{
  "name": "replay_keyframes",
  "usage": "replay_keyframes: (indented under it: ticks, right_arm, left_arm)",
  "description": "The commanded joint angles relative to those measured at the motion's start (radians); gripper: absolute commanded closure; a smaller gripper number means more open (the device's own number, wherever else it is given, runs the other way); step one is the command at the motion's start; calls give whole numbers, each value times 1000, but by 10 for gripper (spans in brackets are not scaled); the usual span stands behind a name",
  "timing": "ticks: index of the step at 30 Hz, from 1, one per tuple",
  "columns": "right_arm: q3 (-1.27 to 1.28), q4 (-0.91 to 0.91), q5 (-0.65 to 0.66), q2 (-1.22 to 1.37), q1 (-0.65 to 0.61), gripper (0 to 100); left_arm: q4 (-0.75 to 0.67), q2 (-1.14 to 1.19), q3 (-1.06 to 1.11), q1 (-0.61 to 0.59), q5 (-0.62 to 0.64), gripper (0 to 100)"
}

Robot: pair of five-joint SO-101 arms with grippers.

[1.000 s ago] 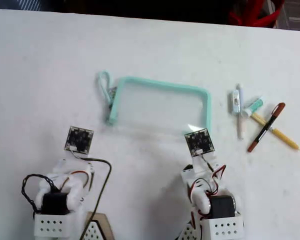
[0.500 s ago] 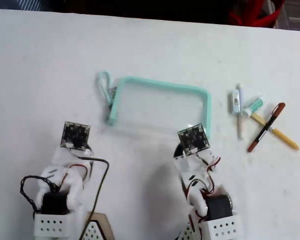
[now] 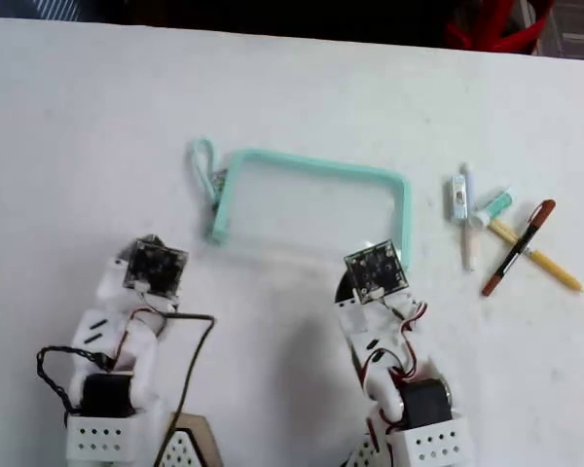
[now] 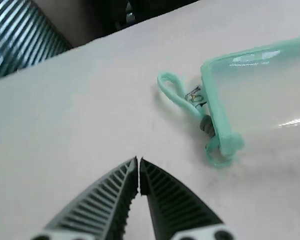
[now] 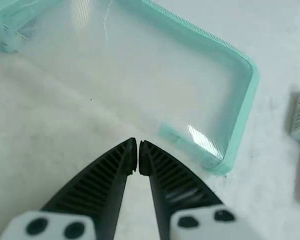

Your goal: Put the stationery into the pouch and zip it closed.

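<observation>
Left gripper (image 4: pixel 139 166), right gripper (image 5: pixel 138 149): fingers together, empty, on near side of pouch (image 3: pixel 316 167). Advice: spread right fingers wide before reaching pens (image 3: pixel 514 249) at right.

Tag (image 4: pixel 194 95) on pouch (image 4: pixel 262 85), print too blurred to read

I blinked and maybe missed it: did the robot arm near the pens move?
Yes. The right arm slid slightly left along the pouch's near edge, away from the pens.
</observation>
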Motion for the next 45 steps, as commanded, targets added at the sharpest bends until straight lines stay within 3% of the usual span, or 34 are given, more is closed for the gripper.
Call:
replay_keyframes:
  ticks: [1, 6, 11, 17, 22, 26, 30, 34, 37, 39, 45]
  right_arm:
    - [9, 2, 2, -2, 15, 978]
    - [9, 2, 2, -2, 15, 978]
    - [9, -1, 32, -4, 13, 978]
    - [-6, 1, 362, -5, 13, 977]
    - [-124, 77, 387, -2, -8, 977]
    - [-281, 213, 417, -1, -101, 977]
    - [-373, 271, 411, 1, -219, 977]
    - [-393, 269, 417, 4, -277, 975]
    - [-434, 266, 419, 61, -282, 909]
    - [-497, 265, 419, 166, -285, 875]
    - [-835, 245, 402, 690, -295, 924]
  left_arm:
    - [-43, -8, -121, -4, -23, 976]
    - [69, -8, -247, -27, 203, 973]
    - [84, -8, -199, -117, 201, 972]
    - [184, -5, -253, -173, 216, 933]
    - [183, -5, -269, -177, 259, 916]
    - [183, 30, -278, -177, 236, 916]
    - [140, 259, -371, -177, 230, 916]
    - [84, 648, -519, -188, 247, 915]
    - [69, 918, -628, -237, 282, 916]
    - [40, 1046, -672, -272, 287, 916]
    - [-107, 1216, -681, -341, 368, 915]
